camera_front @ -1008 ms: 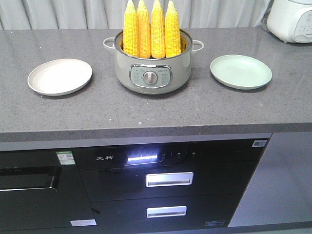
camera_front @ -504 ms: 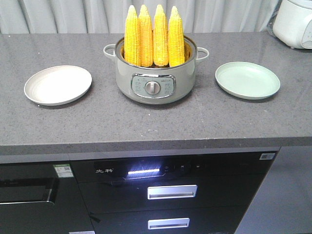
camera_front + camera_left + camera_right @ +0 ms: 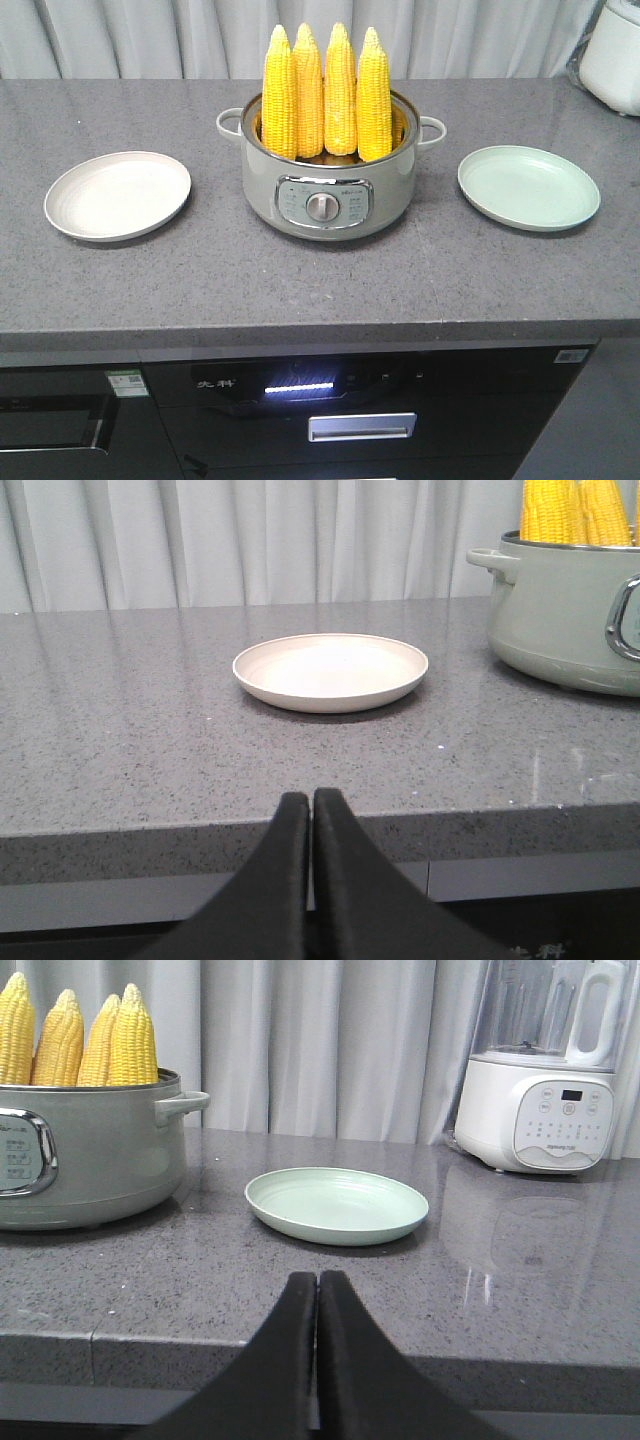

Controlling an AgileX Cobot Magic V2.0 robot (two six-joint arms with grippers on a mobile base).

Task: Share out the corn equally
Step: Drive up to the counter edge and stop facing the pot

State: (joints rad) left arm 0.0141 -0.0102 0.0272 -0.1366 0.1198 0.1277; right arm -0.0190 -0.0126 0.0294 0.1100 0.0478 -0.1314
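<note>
Standing upright in the pot at mid bench, the four corn cobs were found untouched, axes vertical. Left pincer and right pincer were pressed closed, nothing held. Corn was placed far-right of the left, far-left of the right; neither was judged nearer.

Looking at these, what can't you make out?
Lower ends of the corn: front view, hidden inside the pot.
The white appliance: front view, cut by the right edge.
Lettering on the control panel: too small in every view.
Arms behind the left tool and right tool: outside both wrist views.
</note>
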